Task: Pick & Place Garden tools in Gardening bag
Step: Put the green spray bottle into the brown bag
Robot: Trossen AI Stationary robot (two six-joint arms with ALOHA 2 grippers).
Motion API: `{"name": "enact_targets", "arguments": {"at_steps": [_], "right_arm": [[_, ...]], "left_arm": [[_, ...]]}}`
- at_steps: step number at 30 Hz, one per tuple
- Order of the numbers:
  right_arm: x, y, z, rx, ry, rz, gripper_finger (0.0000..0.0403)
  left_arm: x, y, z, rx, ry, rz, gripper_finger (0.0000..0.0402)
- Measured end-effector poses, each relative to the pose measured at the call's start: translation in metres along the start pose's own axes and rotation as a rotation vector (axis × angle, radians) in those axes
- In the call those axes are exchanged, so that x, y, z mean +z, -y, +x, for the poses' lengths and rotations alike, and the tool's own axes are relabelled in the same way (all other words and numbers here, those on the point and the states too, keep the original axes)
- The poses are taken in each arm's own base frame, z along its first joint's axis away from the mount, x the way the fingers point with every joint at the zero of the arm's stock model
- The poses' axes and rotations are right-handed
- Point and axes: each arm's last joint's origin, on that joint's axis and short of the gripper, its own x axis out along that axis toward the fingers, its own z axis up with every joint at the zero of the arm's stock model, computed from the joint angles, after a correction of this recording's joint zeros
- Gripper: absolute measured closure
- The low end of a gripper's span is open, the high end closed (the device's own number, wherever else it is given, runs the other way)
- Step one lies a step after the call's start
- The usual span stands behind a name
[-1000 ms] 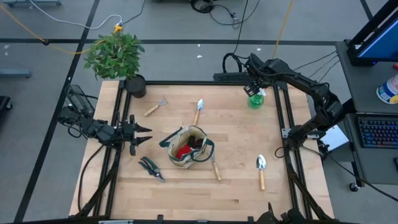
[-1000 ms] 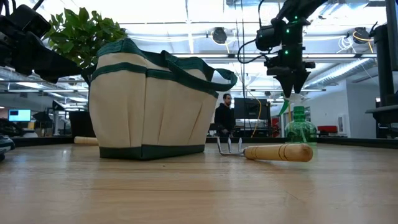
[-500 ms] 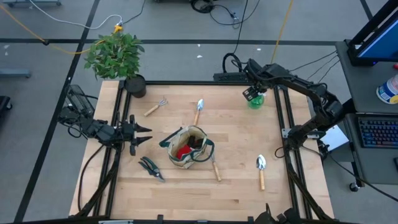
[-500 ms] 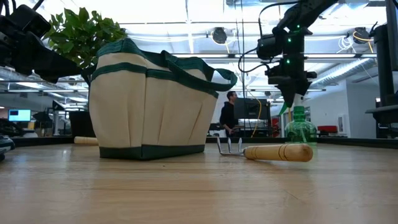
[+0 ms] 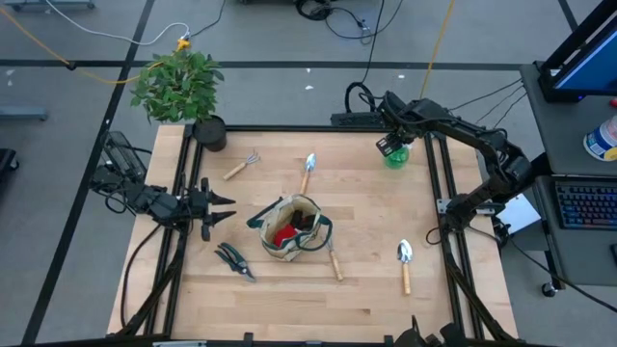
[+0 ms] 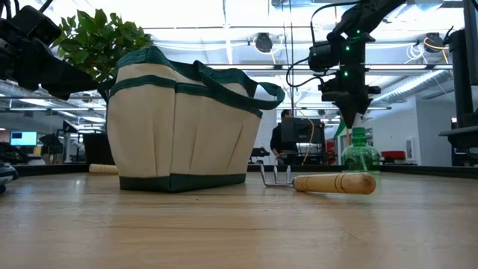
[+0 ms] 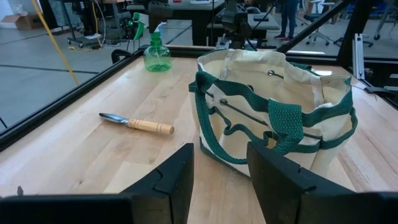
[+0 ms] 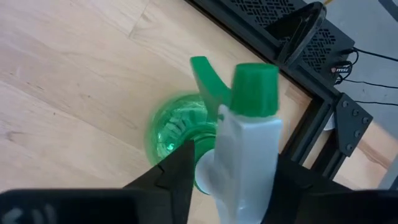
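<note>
The green spray bottle (image 5: 396, 154) stands upright on its base at the table's far right corner, and my right gripper (image 8: 239, 171) is closing on its white head. The beige gardening bag (image 5: 292, 227) stands mid-table with red gloves inside. Lying flat on the wood are a rake (image 5: 241, 166), a trowel (image 5: 308, 172), a second trowel (image 5: 405, 262), another wooden-handled tool (image 5: 334, 258) beside the bag, and black shears (image 5: 234, 258). At the left edge my left gripper (image 7: 221, 168) is open and points level at the bag. My right gripper has the bottle's white trigger head (image 8: 249, 155) between its two fingers, one on each side, below the green nozzle. The fingers come steeply from above, slanting down. The bottle (image 6: 360, 153) stays upright with its base on the table.
A potted plant (image 5: 180, 87) stands at the far left corner. Black frame rails (image 5: 434, 183) run along the table's edges close to the bottle. Bare wood lies between the bottle and the bag. A person stands in the room behind the table.
My right gripper has come down a little onto the spray bottle's head at the far right corner. The bottle has stayed where it was.
</note>
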Motion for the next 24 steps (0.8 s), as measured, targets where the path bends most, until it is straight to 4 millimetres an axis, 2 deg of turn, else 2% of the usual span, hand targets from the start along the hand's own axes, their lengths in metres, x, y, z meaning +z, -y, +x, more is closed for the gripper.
{"name": "enact_targets", "arguments": {"at_steps": [8, 11, 16, 24], "right_arm": [[0.002, 0.0, -0.004, 0.006, 0.011, 0.001, 0.0344], [0.005, -0.003, -0.011, 0.011, 0.025, -0.01, 0.0357], [0.012, -0.011, -0.037, 0.038, 0.069, -0.041, 0.0354], [0.026, -0.03, -0.09, 0.282, 0.213, -0.105, 0.0355]], "left_arm": [[0.0, 0.0, 0.0, 0.001, 0.0, 0.066, 0.0247], [0.0, 0.0, 0.0, 0.001, -0.001, 0.095, 0.0247], [0.0, 0.0, 0.0, 0.001, 0.0, 0.104, 0.0247], [0.0, 0.0, 0.0, 0.001, 0.0, 0.106, 0.0247]]}}
